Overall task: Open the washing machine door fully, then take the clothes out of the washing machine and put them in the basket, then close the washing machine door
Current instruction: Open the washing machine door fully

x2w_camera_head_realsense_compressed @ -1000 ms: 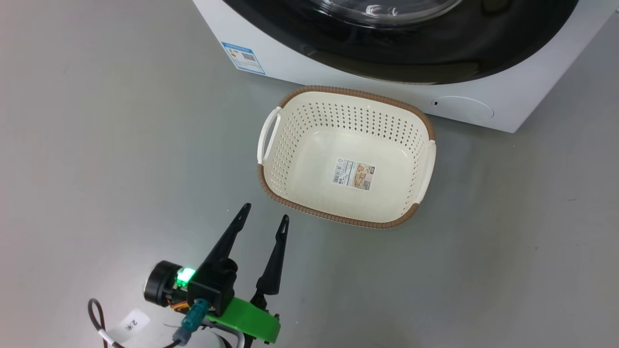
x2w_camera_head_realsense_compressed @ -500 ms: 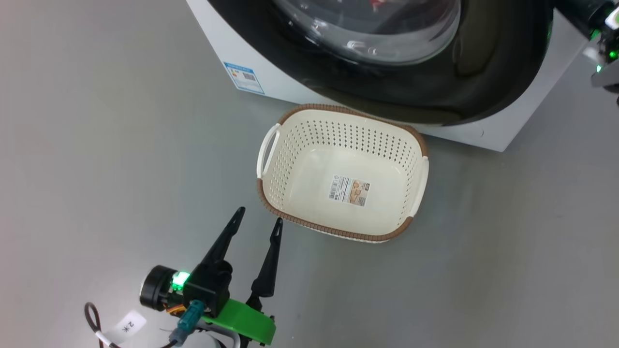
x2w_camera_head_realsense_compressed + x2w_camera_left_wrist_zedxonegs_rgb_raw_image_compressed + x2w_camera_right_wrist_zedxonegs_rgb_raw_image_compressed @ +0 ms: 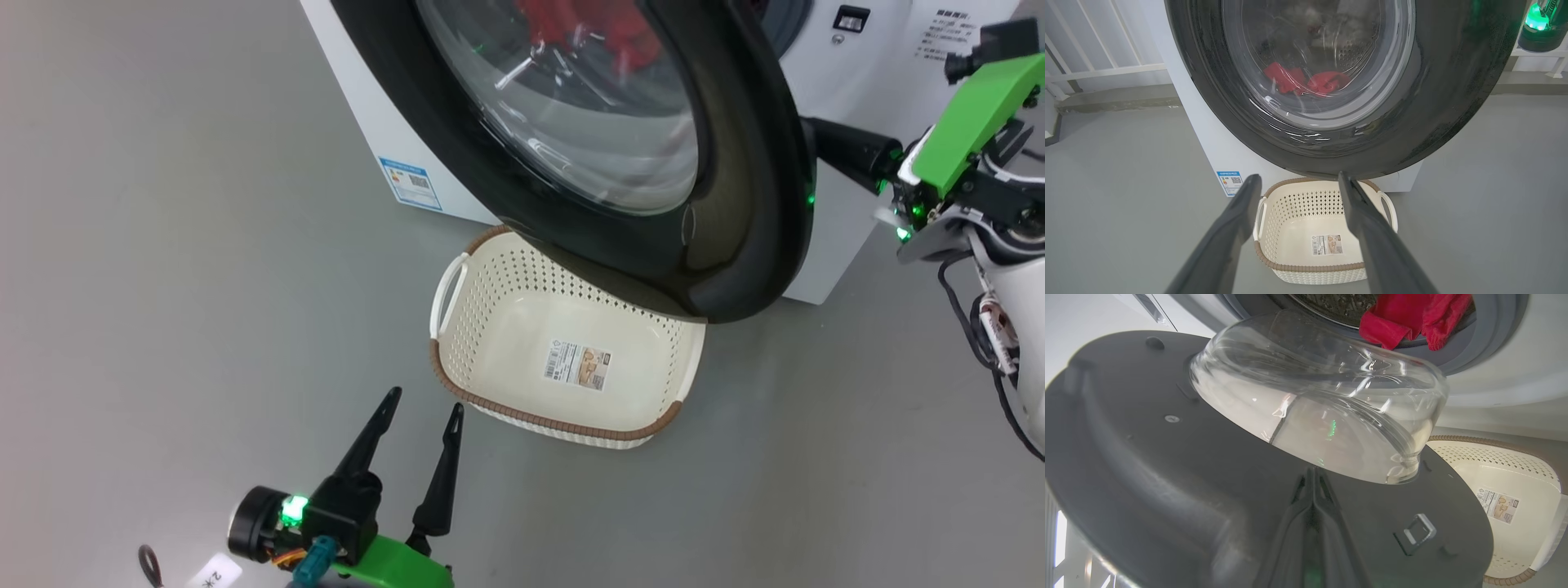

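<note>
The washing machine door [image 3: 751, 204] stands partly open, swung out over the far side of the basket [image 3: 555, 420]. Through its glass the red clothes [image 3: 571, 24] lie in the drum of the white washing machine [image 3: 367, 122]. My right gripper [image 3: 1312, 477] is shut, its tips pressed against the door's grey inner face [image 3: 1147, 477] just below the glass bowl. In the head view its dark finger [image 3: 849, 151] passes behind the door's rim. My left gripper [image 3: 424, 404] is open and holds nothing, high above the floor and short of the basket [image 3: 1306, 267]. The clothes [image 3: 1412, 318] hang over the gasket.
Grey floor lies all around. A blue label [image 3: 411, 184] sits low on the machine's front. My right arm's cable [image 3: 992, 343] hangs at the right. A white railing [image 3: 1106, 67] stands behind and to the left of the machine.
The door has swung outwards from flush to partly open, with the right gripper coming into view behind its rim. The head camera has tilted up. The left gripper stays open in place.
</note>
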{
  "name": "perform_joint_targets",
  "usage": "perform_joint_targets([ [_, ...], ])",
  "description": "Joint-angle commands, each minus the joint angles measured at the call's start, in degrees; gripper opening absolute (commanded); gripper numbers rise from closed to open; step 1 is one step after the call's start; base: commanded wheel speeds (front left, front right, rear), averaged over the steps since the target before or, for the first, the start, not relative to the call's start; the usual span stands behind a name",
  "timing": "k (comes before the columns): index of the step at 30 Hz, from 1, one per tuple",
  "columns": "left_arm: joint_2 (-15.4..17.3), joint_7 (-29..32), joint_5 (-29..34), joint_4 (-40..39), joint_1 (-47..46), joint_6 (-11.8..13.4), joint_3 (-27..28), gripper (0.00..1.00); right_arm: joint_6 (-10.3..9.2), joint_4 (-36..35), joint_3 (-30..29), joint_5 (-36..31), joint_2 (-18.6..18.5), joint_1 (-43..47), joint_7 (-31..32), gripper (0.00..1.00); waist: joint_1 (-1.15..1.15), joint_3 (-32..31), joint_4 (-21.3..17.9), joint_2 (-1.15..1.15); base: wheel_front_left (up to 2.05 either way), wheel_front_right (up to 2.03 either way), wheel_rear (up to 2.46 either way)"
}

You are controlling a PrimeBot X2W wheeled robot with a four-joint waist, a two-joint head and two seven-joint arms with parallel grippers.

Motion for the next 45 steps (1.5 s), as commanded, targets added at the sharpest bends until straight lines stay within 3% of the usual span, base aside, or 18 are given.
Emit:
perform_joint_targets([
  [1, 0.87, -0.54, 0.71, -1.27, 0.19, -0.20, 2.21, 1.00, 0.18, -2.06, 0.39, 1.08, 0.46, 1.48, 0.57, 0.00, 0.00, -0.91, 0.13, 0.00, 0.00, 0.00, 0.00],
  [12, 0.87, -0.54, 1.52, -1.49, 2.50, -0.38, 3.61, 1.00, 0.18, -9.35, 3.18, 0.61, 2.92, 8.81, 3.19, 0.00, 0.00, -3.40, 0.91, 0.00, 0.00, 0.00, 0.00],
  [23, 0.87, -0.54, 1.50, -1.75, 3.25, -0.12, 4.34, 1.00, 0.18, -15.25, 5.24, 0.53, 5.75, 14.05, 4.25, 0.00, 0.00, -4.63, 4.23, 0.00, 0.00, 0.00, 0.00],
  [45, 0.87, -0.54, 1.57, -1.50, 4.58, 1.19, 7.86, 1.00, 0.18, -18.42, 9.85, -0.87, 13.09, 16.81, 4.24, 0.00, 0.00, -5.69, 8.60, 0.00, 0.00, 0.00, 0.00],
])
